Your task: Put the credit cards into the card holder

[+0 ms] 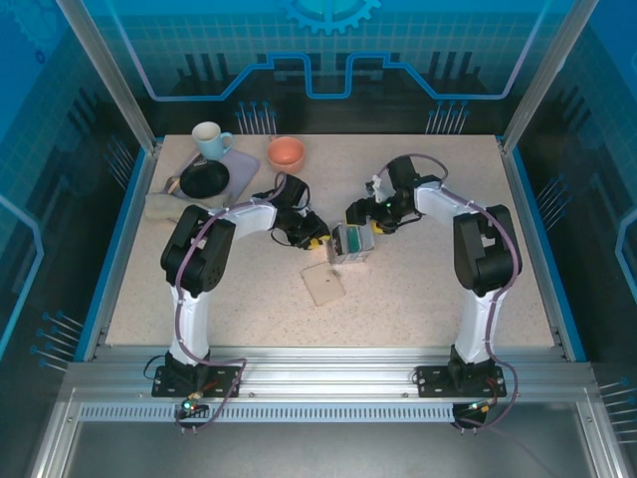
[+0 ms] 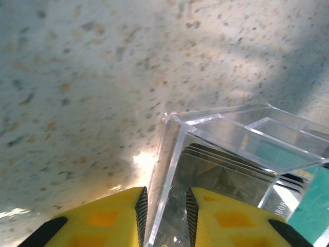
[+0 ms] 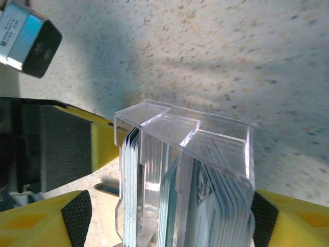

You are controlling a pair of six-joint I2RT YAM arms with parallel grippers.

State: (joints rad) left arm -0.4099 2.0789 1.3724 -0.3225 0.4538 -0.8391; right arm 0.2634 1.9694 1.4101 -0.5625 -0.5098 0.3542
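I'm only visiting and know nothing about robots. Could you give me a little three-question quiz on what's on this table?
1. True or false: on the table, the card holder lies flat, closer to the near edge than the clear box is.
2. The credit cards in view stand: A loose on the table, B inside the clear box, C in the card holder.
3. Which gripper has the whole clear box between its fingers?
Key: 1 true; 2 B; 3 the right gripper.
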